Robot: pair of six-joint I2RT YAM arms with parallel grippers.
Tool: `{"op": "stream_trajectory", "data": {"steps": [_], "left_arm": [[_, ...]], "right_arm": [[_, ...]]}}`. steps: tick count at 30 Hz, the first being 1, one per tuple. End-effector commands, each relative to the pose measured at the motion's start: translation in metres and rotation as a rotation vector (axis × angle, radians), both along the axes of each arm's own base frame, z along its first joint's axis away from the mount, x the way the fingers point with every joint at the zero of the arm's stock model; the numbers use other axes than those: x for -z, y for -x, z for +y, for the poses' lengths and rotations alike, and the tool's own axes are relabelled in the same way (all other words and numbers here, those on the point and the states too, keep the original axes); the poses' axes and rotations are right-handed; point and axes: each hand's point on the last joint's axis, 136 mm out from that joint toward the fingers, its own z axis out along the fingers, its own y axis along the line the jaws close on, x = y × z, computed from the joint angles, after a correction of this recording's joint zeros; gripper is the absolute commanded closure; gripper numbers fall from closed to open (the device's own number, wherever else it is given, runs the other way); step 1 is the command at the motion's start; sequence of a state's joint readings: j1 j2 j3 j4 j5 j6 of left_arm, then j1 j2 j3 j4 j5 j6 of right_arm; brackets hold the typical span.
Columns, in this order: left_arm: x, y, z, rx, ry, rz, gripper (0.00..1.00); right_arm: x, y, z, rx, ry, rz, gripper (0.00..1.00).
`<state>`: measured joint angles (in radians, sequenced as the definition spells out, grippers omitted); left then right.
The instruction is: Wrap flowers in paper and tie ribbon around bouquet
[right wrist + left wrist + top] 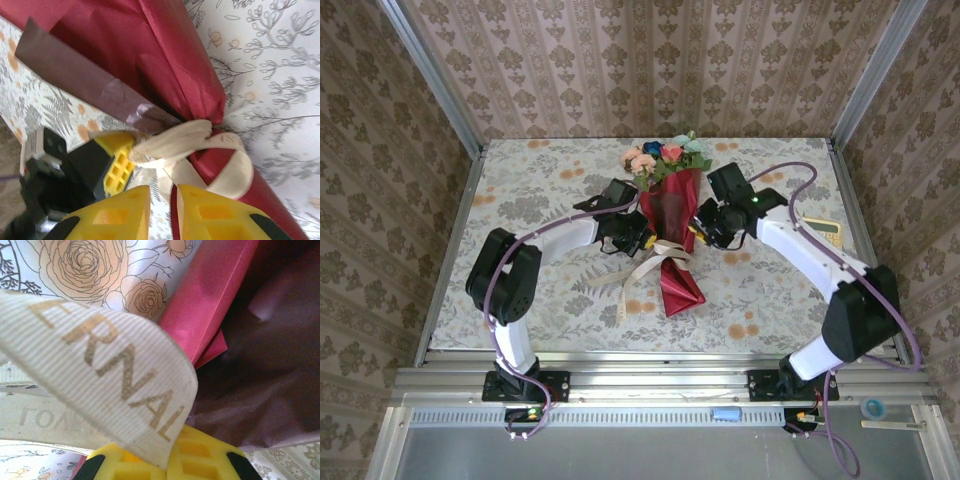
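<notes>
A bouquet (670, 205) lies mid-desk (520, 190). Its dark red paper (150, 50) narrows toward the arms, and the flowers (665, 155) sit at its far end. A cream ribbon (642, 268) loops around the bouquet's narrow waist and trails to its left. The left tool (167, 462), just left of the bouquet, is clamped on a gold-lettered ribbon strand. The right tool (164, 192), just right of the waist, has its yellow jaws nearly together. They do not pinch the ribbon.

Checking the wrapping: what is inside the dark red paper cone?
Pink, red and blue flower heads with green leaves show above the rim of the cone; deeper inside, paper hides everything.
</notes>
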<state>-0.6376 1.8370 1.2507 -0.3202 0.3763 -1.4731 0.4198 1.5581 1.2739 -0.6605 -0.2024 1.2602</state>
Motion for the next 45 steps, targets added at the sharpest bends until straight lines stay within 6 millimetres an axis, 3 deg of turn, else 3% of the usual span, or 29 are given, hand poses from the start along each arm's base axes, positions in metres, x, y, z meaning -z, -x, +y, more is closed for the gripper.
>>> {"op": "stream_trajectory", "data": {"steps": [1,8,14,18,31,38,45], "left_arm": [[-0.019,0.004,0.000,0.028,-0.004,-0.045,1.00],[-0.021,0.004,-0.003,0.026,0.009,-0.048,1.00],[-0.021,0.004,-0.004,0.030,0.011,-0.047,1.00],[-0.021,0.004,-0.004,0.032,0.012,-0.045,1.00],[-0.026,0.005,-0.005,0.036,0.022,-0.048,1.00],[-0.028,0.004,-0.008,0.043,0.027,-0.052,1.00],[-0.029,0.006,-0.009,0.049,0.032,-0.050,1.00]], "right_arm": [[0.017,-0.014,0.019,0.090,-0.122,0.047,0.76],[0.041,-0.011,0.037,0.180,-0.194,0.147,0.67],[0.057,0.007,0.029,0.240,-0.189,0.221,0.63],[0.058,0.016,0.025,0.259,-0.184,0.227,0.60],[0.064,0.001,0.035,0.275,-0.213,0.233,0.59],[0.064,-0.010,0.038,0.283,-0.213,0.221,0.62],[0.061,-0.016,0.035,0.296,-0.205,0.197,0.83]]}}
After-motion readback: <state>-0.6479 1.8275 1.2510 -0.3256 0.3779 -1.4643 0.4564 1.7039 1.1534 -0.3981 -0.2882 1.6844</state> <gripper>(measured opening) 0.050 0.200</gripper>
